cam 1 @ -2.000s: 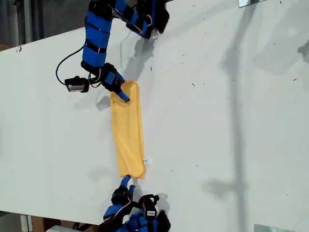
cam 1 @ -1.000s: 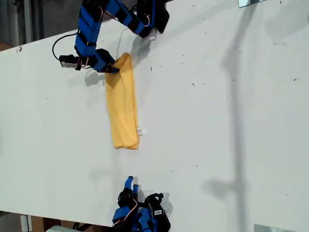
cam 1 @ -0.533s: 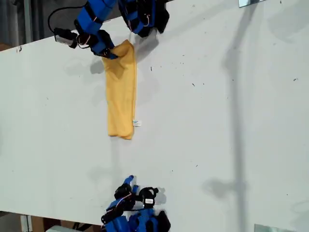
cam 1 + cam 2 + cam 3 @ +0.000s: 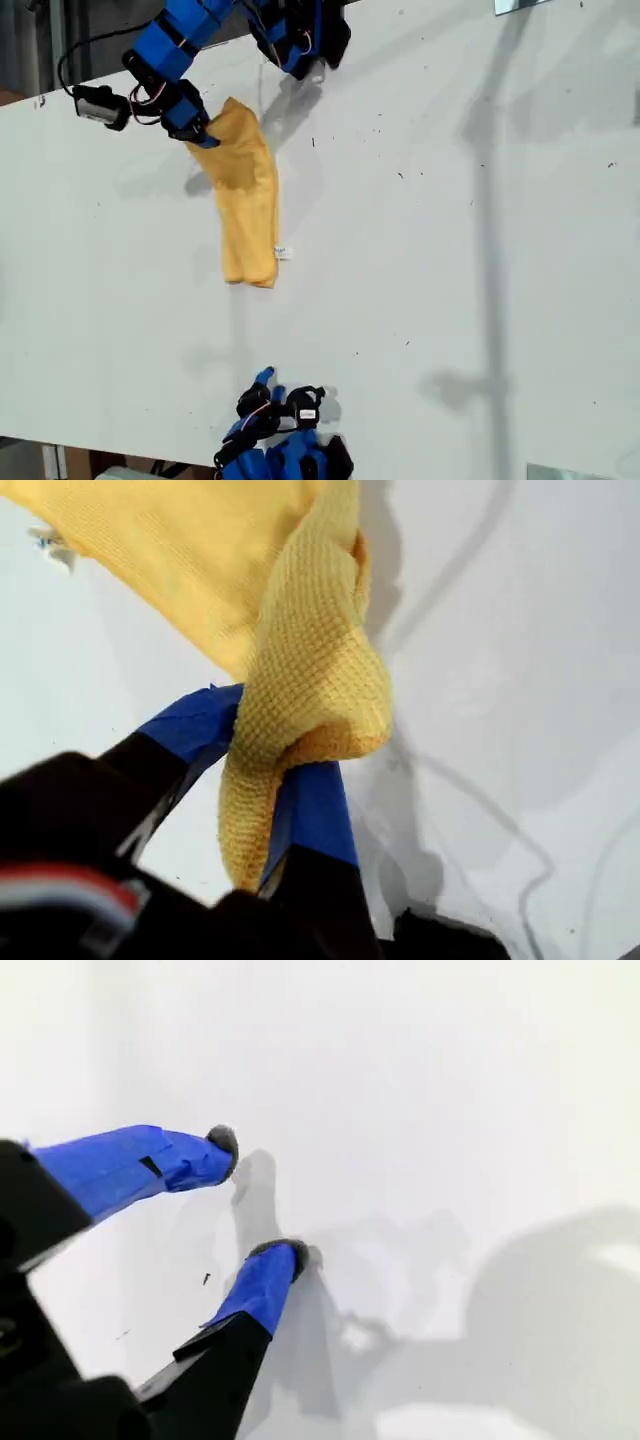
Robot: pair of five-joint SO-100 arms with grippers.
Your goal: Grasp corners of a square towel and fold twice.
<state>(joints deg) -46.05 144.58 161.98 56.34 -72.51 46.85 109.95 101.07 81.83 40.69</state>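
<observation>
Soft yellow-orange towel (image 4: 248, 205), already folded into a narrow strip, lies on the plain white table (image 4: 480, 250) with its long axis running from the exterior view's top toward its bottom, a bit left of centre. Small white tag (image 4: 284, 253) sticks out near the strip's lower end, on the exterior view's right side.

My first gripper (image 4: 197, 128) is clamped on the strip's top end. The first wrist view shows both blue-taped fingers (image 4: 318, 810) pinching a bunched corner (image 4: 305, 695) of the cloth, the fabric draping over and between them. That held end is lifted and skewed toward the exterior view's left; the rest trails down flat on the table.

My second gripper (image 4: 268, 383) sits at the exterior view's bottom edge, jaws apart and holding nothing; its wrist view shows only bare table between the blue tips (image 4: 265, 1282). It is well apart from the towel's free lower end (image 4: 250, 275), which lies straight up-view from it.

Key relation: free end lies between the two grippers, nearer the second. Second fold probably means carrying the held top end along the long axis toward that lower end, or the second gripper reaching up-view for it. Risk: the bunched grip leaves the fold crooked
</observation>
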